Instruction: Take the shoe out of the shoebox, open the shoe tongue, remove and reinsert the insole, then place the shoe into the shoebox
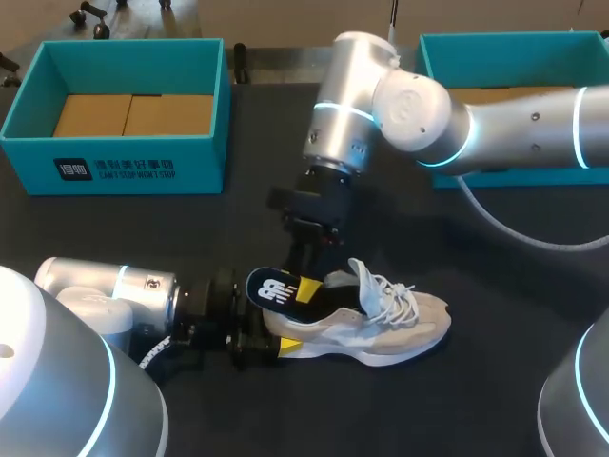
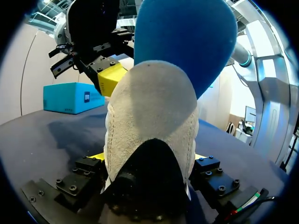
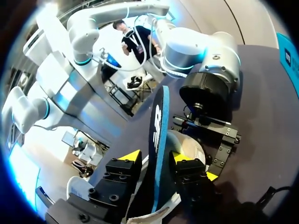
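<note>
The shoe (image 1: 381, 333) looks rough, matt suede; the insole (image 1: 276, 288) smooth.

Dark bench (image 1: 238, 228), open teal left shoebox (image 1: 133, 167) and right shoebox (image 1: 504, 40) sitting along its far edge, pale shoe (image 1: 381, 328) resting nearer the front.

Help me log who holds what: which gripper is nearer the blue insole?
Right. The right gripper is closing on the insole, a finger to each side, above the shoe. The left gripper sits lower, shut on the shoe's heel beneath the insole.
</note>
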Available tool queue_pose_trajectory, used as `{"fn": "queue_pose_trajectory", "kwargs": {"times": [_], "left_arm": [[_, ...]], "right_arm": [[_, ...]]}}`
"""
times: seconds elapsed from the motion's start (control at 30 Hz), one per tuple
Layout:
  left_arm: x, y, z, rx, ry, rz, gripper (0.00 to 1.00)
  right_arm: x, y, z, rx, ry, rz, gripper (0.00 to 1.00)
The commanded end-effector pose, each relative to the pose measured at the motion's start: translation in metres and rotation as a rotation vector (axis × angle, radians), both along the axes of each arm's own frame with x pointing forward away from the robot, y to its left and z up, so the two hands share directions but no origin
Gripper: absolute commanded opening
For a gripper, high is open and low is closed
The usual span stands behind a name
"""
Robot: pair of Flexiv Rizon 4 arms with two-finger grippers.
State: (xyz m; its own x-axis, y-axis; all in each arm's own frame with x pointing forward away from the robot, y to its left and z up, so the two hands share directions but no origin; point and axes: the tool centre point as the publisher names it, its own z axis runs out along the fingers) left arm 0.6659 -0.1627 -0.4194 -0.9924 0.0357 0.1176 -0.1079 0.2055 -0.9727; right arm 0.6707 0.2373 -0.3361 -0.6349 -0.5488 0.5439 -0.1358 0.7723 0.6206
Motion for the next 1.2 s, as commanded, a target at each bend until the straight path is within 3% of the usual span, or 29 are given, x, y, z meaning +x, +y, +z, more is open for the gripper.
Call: {"fn": "queue_pose_trajectory", "kwargs": {"times": [0.03, 0.3, 0.43, 0.5, 1.0, 1.2], "left_arm": [[0.0, -0.001, 0.0, 0.001, -0.001, 0.0, 0.0], [0.0, -0.001, 0.0, 0.001, -0.001, 0.0, 0.0], [0.0, -0.001, 0.0, 0.001, -0.001, 0.0, 0.0], [0.0, -0.001, 0.0, 0.001, -0.001, 0.0, 0.0], [0.0, -0.001, 0.0, 0.001, -0.001, 0.0, 0.0], [0.0, -0.001, 0.0, 0.001, -0.001, 0.0, 0.0]], "right_arm": [[-0.008, -0.004, -0.004, 0.007, 0.003, -0.017, 0.37], [-0.013, -0.006, -0.007, 0.008, 0.011, -0.031, 0.33], [-0.014, -0.006, -0.008, 0.008, 0.018, -0.034, 0.24], [-0.014, -0.006, -0.009, 0.01, 0.021, -0.034, 0.0], [0.0, 0.019, 0.043, 0.04, -0.087, -0.03, 0.0], [0.0, 0.019, 0.043, 0.04, -0.087, -0.03, 0.0]]}}
